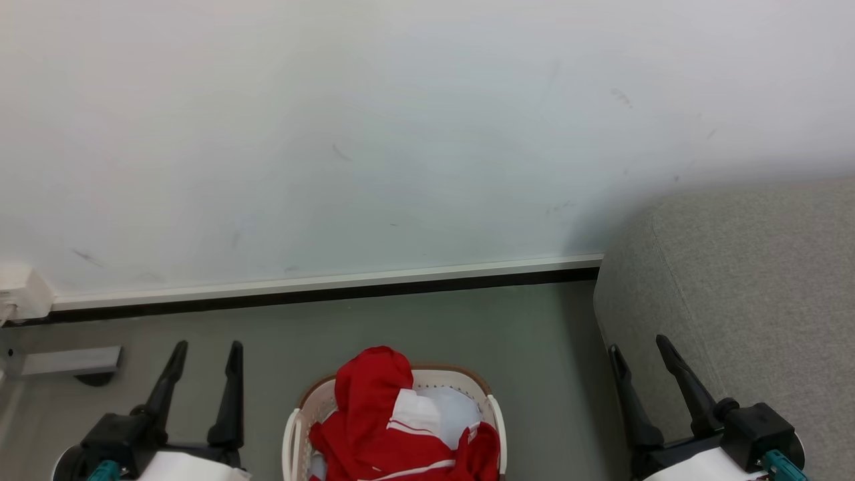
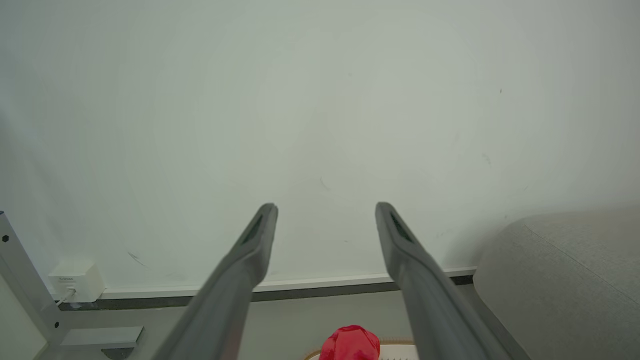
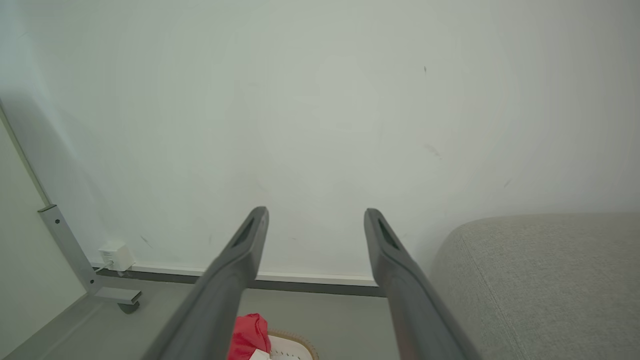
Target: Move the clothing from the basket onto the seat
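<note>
Basket: clothing (image 1: 374, 401), between end effectors (image 1: 208, 345)

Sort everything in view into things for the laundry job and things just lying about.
Job: red-and-white clothing; laundry basket; grey sofa; left gripper and right gripper, both open.
Lying about: white wall box; grey metal frame foot; baseboard.

L gripper (image 2: 326, 207) spread; clothing (image 2: 350, 345), prob. basket (image 2: 400, 352).
</note>
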You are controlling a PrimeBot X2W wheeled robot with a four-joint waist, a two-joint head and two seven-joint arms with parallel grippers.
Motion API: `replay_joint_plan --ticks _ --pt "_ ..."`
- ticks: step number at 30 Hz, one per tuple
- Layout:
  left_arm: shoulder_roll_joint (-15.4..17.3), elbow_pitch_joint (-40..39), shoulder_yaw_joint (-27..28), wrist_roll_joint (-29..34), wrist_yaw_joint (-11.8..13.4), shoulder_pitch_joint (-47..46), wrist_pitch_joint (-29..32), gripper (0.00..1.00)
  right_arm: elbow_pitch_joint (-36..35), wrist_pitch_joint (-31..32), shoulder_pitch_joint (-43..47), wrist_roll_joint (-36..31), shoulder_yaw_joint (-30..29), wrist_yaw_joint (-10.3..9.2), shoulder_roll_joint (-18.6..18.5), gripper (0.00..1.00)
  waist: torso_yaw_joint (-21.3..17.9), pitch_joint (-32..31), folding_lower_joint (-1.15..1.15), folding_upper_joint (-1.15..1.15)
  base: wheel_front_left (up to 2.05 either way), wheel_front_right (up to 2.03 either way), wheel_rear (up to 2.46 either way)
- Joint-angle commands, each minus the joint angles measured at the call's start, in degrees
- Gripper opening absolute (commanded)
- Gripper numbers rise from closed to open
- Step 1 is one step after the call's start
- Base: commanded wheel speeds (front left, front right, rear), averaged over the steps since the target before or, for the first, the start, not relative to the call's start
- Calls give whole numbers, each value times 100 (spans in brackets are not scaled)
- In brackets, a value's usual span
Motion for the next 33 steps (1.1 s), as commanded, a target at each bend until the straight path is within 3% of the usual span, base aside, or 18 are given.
replay_joint_plan --ticks 1,7,33 --pt "61 -1 -5 107 8 34 -45 100 -27 -54 -86 -88 18 -11 -27 100 -2 -2 0 0 0 0 0" --pt "65 -13 -22 349 7 45 -92 100 -62 -112 -59 -311 37 -12 -29 100 -9 -3 0 0 0 0 0" --pt "44 5 45 190 7 37 -87 100 -95 -92 -73 -218 -32 -12 8 100 -30 32 0 0 0 0 0"
